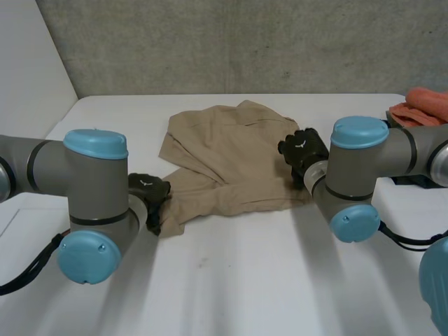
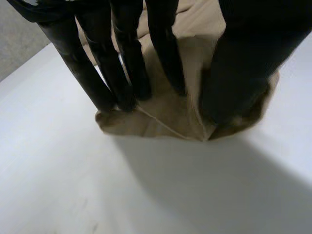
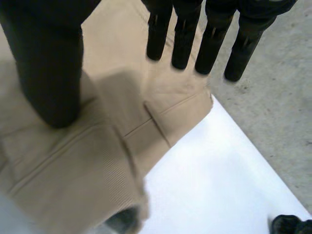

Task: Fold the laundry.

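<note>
A tan garment (image 1: 224,150) lies rumpled in the middle of the white table (image 1: 245,280), partly folded over itself. My left hand (image 1: 148,190) is at its near left corner. In the left wrist view the fingers (image 2: 122,73) and thumb (image 2: 243,73) pinch a bunched edge of the tan cloth (image 2: 170,122) between them. My right hand (image 1: 302,148) is at the garment's right edge. In its wrist view the straight fingers (image 3: 185,39) and thumb (image 3: 48,73) hover spread over the hemmed cloth (image 3: 73,170), holding nothing.
An orange cloth (image 1: 423,105) is piled at the table's far right edge. A grey wall (image 1: 245,42) runs behind the table. Bare tabletop lies in front of the garment, between the two arms.
</note>
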Available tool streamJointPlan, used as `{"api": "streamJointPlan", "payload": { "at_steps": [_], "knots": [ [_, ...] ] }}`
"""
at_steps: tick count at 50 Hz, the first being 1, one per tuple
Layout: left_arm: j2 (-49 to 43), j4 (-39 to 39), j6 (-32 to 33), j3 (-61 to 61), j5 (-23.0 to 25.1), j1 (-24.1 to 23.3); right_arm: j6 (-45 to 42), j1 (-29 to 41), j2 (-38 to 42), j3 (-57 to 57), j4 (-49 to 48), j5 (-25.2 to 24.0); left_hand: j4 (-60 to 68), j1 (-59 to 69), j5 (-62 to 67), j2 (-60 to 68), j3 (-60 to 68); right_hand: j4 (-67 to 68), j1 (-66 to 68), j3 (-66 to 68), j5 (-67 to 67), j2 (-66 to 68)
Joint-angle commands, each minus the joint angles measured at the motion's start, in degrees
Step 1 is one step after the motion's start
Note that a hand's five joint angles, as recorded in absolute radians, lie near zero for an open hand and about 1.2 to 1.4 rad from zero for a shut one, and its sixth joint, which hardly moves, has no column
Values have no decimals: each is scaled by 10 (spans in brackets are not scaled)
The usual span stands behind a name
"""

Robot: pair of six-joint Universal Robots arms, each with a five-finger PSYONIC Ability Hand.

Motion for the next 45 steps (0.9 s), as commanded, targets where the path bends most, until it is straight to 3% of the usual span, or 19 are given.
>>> {"api": "streamJointPlan", "payload": {
  "at_steps": [1,5,10,16,20,26,40,45],
  "knots": [
    [11,1,-9,2,9,4,11,-15,-74,19,21,18,269,246,271,258,258,-66,-66,-66,-54,-64],
    [23,0,-11,0,12,15,11,-27,-139,48,87,4,269,246,271,258,258,-32,-32,-32,-20,-30],
    [33,-4,-11,1,31,27,8,-50,-204,101,226,-47,269,246,271,258,258,136,136,136,148,138],
    [40,-8,-10,5,46,30,11,-61,-232,176,305,-94,269,246,271,258,258,167,166,166,178,168],
    [39,-11,-9,13,50,31,19,-59,-238,236,257,-113,269,246,271,258,258,182,182,181,194,183],
    [31,-19,-9,26,50,32,29,-58,-241,304,105,-106,269,246,271,258,258,172,172,171,184,173],
    [31,-23,-9,31,67,44,28,-55,-128,254,-77,-66,269,246,271,258,258,135,134,134,146,136],
    [23,-24,-9,39,74,49,25,-42,-95,228,-86,-68,269,246,271,258,258,136,136,136,148,138]
  ]
}}
